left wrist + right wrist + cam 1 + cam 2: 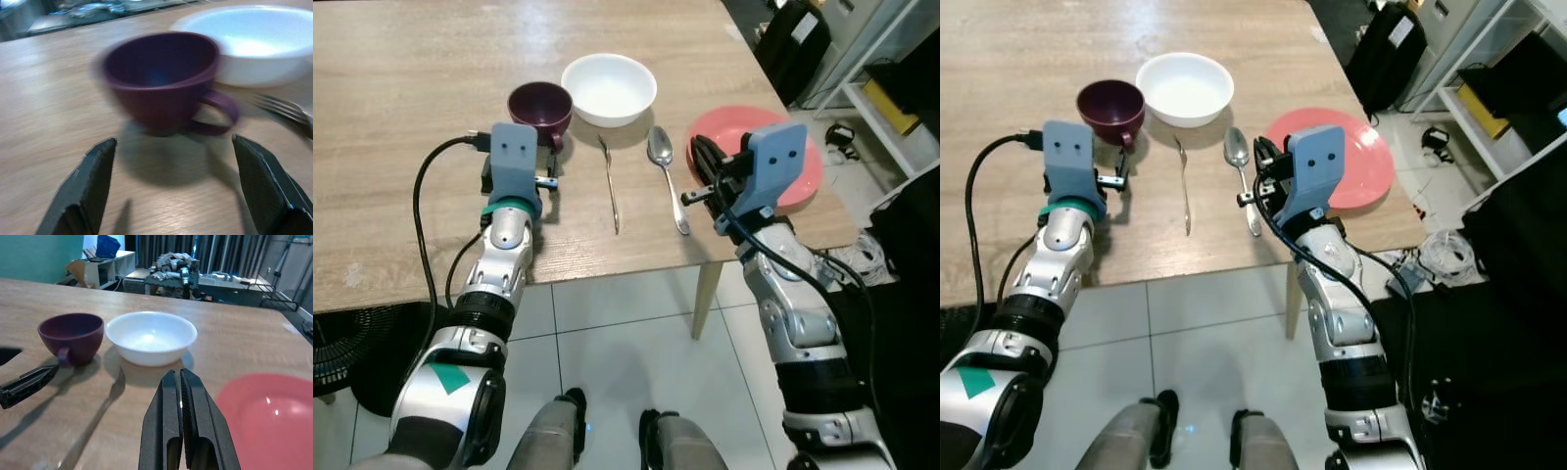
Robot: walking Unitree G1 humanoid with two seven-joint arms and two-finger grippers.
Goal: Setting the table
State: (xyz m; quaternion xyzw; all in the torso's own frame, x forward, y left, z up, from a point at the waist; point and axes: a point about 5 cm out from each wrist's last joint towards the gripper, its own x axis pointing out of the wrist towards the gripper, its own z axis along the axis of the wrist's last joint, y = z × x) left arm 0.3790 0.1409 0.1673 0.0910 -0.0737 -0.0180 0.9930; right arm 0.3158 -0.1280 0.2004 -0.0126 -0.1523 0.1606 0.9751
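A purple cup (539, 106) stands on the wooden table (401, 117), its handle turned toward the fork. My left gripper (550, 164) is open just in front of the cup (161, 78), one finger (93, 181) on each side and apart from it. A white bowl (609, 88) sits right of the cup. A fork (611, 186) and a spoon (662, 149) lie side by side in front of the bowl. My right gripper (698, 149) is shut with nothing in it, between the spoon and a pink plate (808, 176).
The table's front edge runs just under both wrists, and its right corner is beside the plate. A black bag (795, 44) and white shelves (891, 108) stand past the right end. A black cable (431, 196) loops from my left wrist. Tiled floor lies below.
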